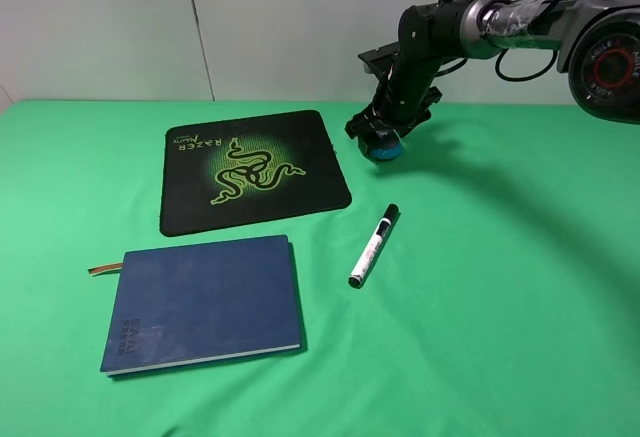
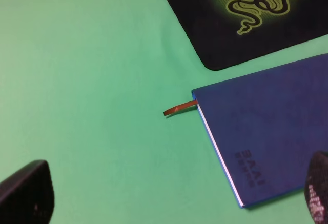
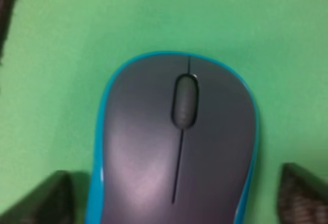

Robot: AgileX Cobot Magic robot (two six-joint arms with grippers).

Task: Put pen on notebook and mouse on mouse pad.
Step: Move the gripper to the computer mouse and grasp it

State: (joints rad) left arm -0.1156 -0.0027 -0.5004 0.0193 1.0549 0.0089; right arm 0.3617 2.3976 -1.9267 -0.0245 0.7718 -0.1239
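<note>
Teal-sided mouse down on the green cloth, just right of the mouse pad at its far corner, not on it yet. Straddled by the right gripper: jaws parted, nothing gripped, one side closer than the other. Centre first, pinch the teal flanks evenly, lift level, carry left. Pen right of the notebook, untouched. Left gripper spread wide, empty.

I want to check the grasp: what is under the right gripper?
The mouse lies on the green cloth, between the fingers of the right gripper. In the high view the gripper covers most of it; only a blue edge shows.
</note>
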